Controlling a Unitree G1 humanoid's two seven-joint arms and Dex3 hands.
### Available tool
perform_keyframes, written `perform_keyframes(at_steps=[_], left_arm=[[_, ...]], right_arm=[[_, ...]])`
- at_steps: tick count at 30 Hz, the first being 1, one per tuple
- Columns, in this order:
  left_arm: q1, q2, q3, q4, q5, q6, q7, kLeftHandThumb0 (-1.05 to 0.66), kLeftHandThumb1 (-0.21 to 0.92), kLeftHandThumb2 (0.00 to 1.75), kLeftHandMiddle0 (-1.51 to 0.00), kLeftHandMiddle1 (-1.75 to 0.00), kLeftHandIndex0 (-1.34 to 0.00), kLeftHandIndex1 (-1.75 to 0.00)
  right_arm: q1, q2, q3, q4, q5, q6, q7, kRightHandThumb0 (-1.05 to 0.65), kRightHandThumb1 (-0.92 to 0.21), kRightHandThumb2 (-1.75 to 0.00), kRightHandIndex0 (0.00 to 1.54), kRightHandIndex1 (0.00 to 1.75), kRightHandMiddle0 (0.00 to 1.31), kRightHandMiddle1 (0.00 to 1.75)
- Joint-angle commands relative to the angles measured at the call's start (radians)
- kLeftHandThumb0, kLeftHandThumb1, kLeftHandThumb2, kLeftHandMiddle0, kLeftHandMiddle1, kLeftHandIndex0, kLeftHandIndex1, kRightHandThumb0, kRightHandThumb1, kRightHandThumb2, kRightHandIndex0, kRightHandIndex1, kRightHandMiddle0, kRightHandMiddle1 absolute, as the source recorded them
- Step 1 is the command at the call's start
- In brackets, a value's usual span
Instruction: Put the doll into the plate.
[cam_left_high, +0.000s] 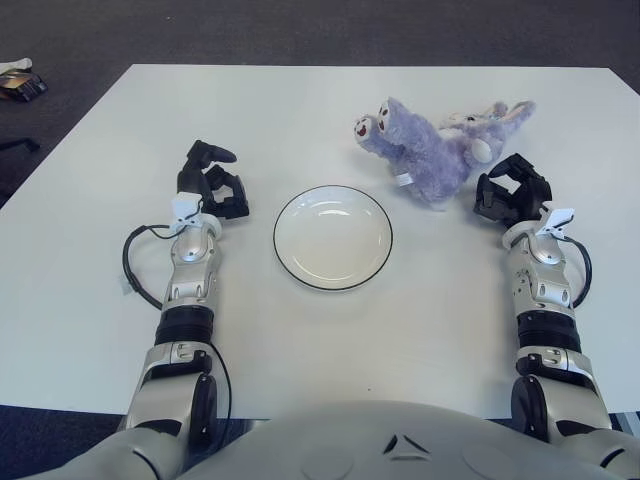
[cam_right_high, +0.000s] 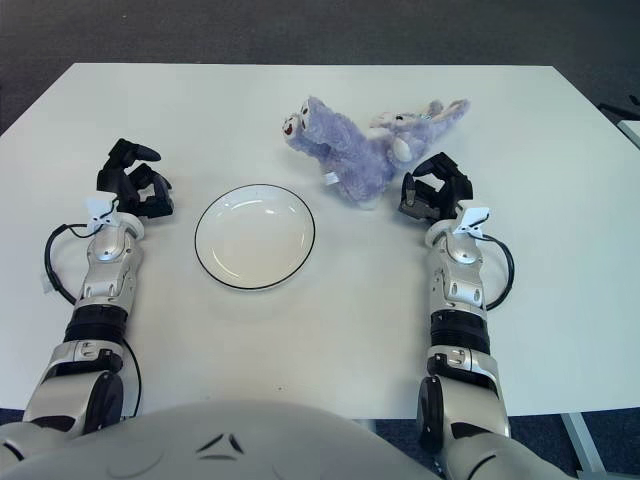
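white table (cam_left_high: 300, 340) | dark carpet floor (cam_left_high: 300, 30) | small object, perhaps a packet (cam_left_high: 20, 85), floor far left

A purple doll (cam_right_high: 362, 142) lies on the white table (cam_right_high: 560, 240), beyond and right of the plate (cam_right_high: 254, 237). The right hand (cam_right_high: 434, 188), fingers loosely curled, sits just beside it; the left hand (cam_right_high: 132, 180) shows left of the plate

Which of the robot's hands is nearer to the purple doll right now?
Right. The right hand sits just beside the doll, at its near right edge. The left hand shows across the plate, far to the doll's left.
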Motion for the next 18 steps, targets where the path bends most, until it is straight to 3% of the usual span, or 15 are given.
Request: perform_keyframes(at_steps=[1,18], left_arm=[[0.070,-0.024,-0.008,0.056,0.002,-0.017,-0.004,-0.02,0.07,1.60,-0.83,-1.75,-0.56,-1.70],[0.056,-0.014,0.002,0.094,-0.016,-0.048,-0.039,-0.02,0.10,1.58,-0.82,-1.75,-0.53,-1.71]], right_arm=[[0.050,0.026,0.007,0.054,0.001,0.043,-0.002,-0.49,-0.30,-1.33,1.16,1.75,0.62,1.75],[0.035,0.028,0.006,0.080,-0.002,0.023,-0.011,-0.49,-0.30,-1.34,1.16,1.75,0.63,1.75]])
